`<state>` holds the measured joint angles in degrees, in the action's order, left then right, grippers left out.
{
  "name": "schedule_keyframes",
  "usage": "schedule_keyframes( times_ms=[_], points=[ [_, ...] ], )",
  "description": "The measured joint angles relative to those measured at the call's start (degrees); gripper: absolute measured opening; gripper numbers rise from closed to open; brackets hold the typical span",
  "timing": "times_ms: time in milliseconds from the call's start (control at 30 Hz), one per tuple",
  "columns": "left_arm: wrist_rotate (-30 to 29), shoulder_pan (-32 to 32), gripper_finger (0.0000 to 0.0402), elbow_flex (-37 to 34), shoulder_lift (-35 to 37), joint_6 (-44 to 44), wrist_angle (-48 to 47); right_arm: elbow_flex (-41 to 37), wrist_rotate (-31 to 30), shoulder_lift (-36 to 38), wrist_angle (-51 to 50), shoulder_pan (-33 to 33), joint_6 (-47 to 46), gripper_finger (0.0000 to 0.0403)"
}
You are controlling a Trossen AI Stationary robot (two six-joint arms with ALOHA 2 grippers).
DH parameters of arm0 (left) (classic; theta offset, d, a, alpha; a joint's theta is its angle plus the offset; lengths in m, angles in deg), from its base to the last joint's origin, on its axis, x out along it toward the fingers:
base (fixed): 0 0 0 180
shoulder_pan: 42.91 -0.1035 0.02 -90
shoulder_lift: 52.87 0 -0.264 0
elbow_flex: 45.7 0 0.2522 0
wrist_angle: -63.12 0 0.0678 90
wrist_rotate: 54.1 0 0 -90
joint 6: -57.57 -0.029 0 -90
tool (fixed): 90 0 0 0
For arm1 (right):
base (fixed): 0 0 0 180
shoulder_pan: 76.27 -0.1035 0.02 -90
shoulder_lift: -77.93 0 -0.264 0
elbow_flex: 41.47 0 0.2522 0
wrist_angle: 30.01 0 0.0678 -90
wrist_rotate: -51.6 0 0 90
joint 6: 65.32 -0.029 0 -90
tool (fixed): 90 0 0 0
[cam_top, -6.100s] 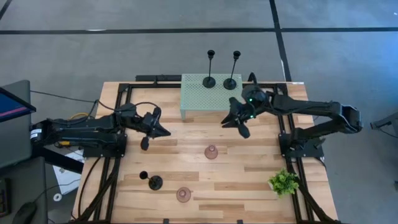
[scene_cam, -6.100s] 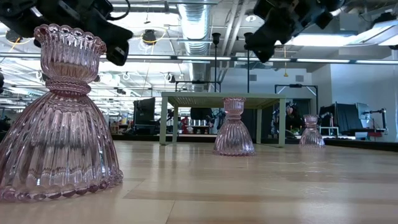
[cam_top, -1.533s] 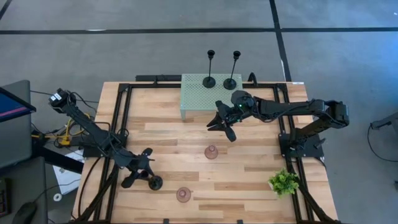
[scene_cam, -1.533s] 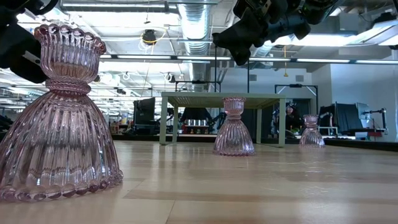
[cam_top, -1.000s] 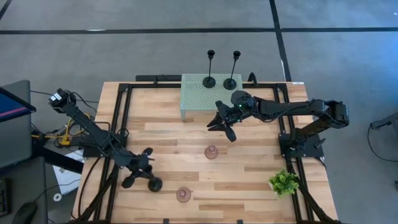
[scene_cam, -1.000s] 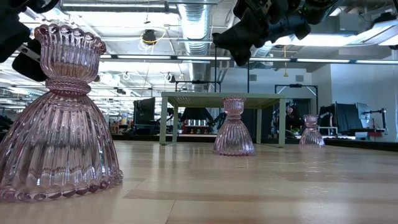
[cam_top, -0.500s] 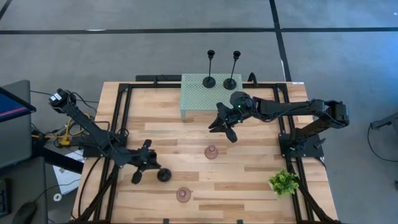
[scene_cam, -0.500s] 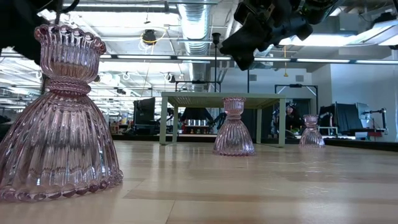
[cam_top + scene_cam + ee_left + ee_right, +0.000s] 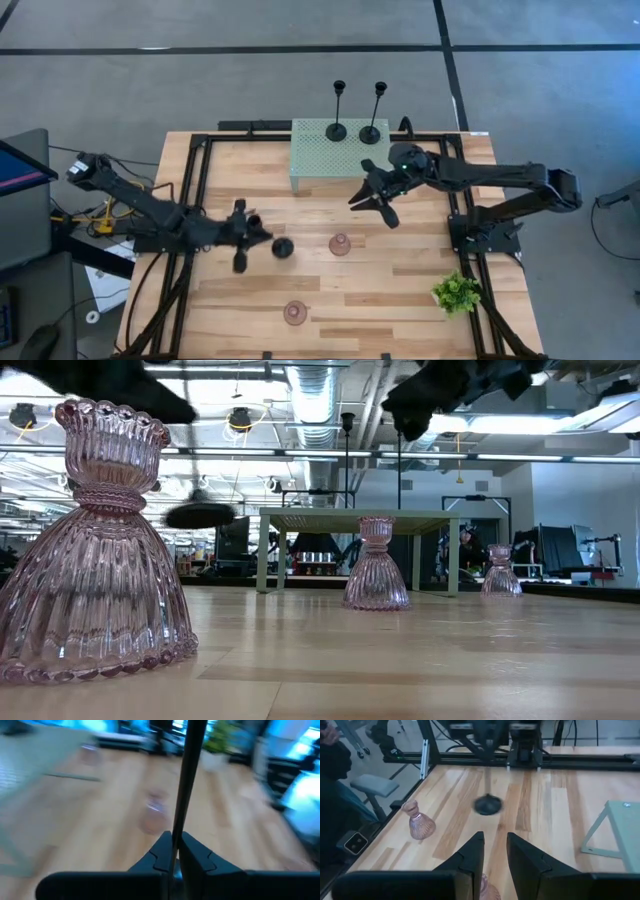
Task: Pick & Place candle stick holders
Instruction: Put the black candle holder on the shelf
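My left gripper (image 9: 252,232) is shut on a slim black candle stick holder, whose round base (image 9: 283,247) hangs above the table left of the middle; the base also shows in the low view (image 9: 200,515) and the right wrist view (image 9: 488,805). Two more black holders (image 9: 337,125) (image 9: 372,128) stand on their bases on the mint-green shelf (image 9: 320,160). Pink glass holders (image 9: 340,244) (image 9: 295,312) stand on the table. My right gripper (image 9: 372,200) hovers open and empty in front of the shelf. My left gripper pinches the black holder's thin stem (image 9: 178,827) between its two fingers. The fingers come about level from the table's left and lie across the stem. The holder hangs nearly upright, a little tilted, base lowest and clear of the table.
A small green plant (image 9: 456,292) stands at the near right corner. In the low view a pink holder (image 9: 100,550) stands close at the left, and two others (image 9: 376,565) (image 9: 500,572) stand farther off. Black frame rails run along the table's left and right sides.
My left gripper has lifted the black holder off the table near the front left. It has carried it up and toward the far edge and the table's middle, turning as it went. My right gripper has risen and drawn a little toward the right edge, still open.
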<state>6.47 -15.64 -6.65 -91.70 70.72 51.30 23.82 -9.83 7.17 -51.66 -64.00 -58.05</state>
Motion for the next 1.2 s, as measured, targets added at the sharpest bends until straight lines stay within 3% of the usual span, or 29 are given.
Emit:
schedule_keyframes(
  times_ms=[267,467,833,1000,1200],
  points=[
    [-1.00,-13.00,0.0018,6.84,-5.27,-8.24,-0.50,-0.29,-0.10,3.99,-7.05,-1.09,2.88,0.0075],
    [2.46,-22.53,0.0018,16.13,-10.85,-12.79,-5.18,-6.82,-0.12,7.42,-6.56,-2.10,3.71,0.0075],
    [16.70,-43.58,0.0018,31.86,-21.92,-18.08,-9.13,-17.25,-0.60,21.64,-5.03,-2.14,3.34,0.0049],
    [27.27,-53.44,0.0017,37.70,-28.24,-16.94,-9.91,-21.09,-0.60,28.54,-4.89,-2.14,1.75,0.0029],
    [35.22,-60.40,0.0017,44.20,-35.98,-16.74,-10.42,-24.24,-0.58,33.54,-4.92,-2.19,0.28,0.0007]
  ],
)
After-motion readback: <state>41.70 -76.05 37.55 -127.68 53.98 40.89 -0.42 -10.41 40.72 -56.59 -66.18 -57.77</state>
